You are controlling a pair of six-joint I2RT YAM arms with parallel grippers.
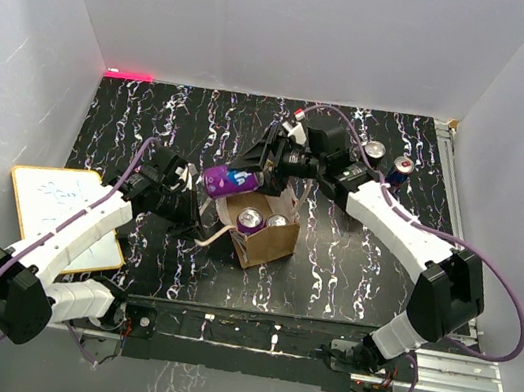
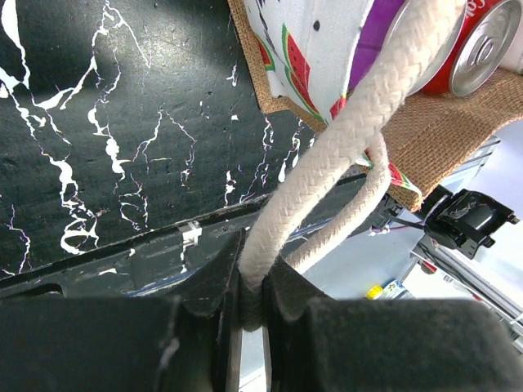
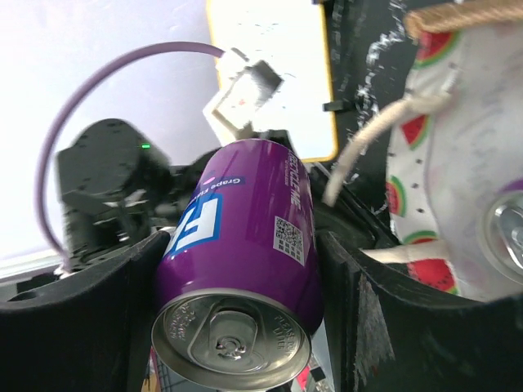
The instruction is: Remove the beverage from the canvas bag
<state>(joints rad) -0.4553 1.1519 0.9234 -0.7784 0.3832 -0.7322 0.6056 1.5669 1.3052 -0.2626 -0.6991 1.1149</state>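
Black, white-veined tabletop [image 1: 194,123] carries the canvas bag [image 1: 273,247] near its middle in the top view. The bag stands mouth up, with two upright cans [image 1: 250,220] inside. The right fingers [image 1: 251,176] clamp a purple can [image 1: 227,181], which lies on its side in the air at the bag's far-left corner, outside the mouth. The left fingers [image 1: 188,210] are closed on a cream rope handle [image 1: 215,240] that runs from them to the bag's left side. Two more cans [image 1: 388,159] stand at the far right of the tabletop, well apart from the bag. A white board [image 1: 59,196] lies at the left edge.

From the left wrist, the fingers are pinched tight on the braided handle with no gap beside it. The rope rises to the burlap wall of the bag, where a watermelon-print lining [image 2: 306,57] and a red can [image 2: 482,49] show.

From the right wrist, the fingers stand part open, one pressed on each side of the purple can, whose silver top faces the camera. The bag's lining and handle lie at the right of the frame, and the white board behind.
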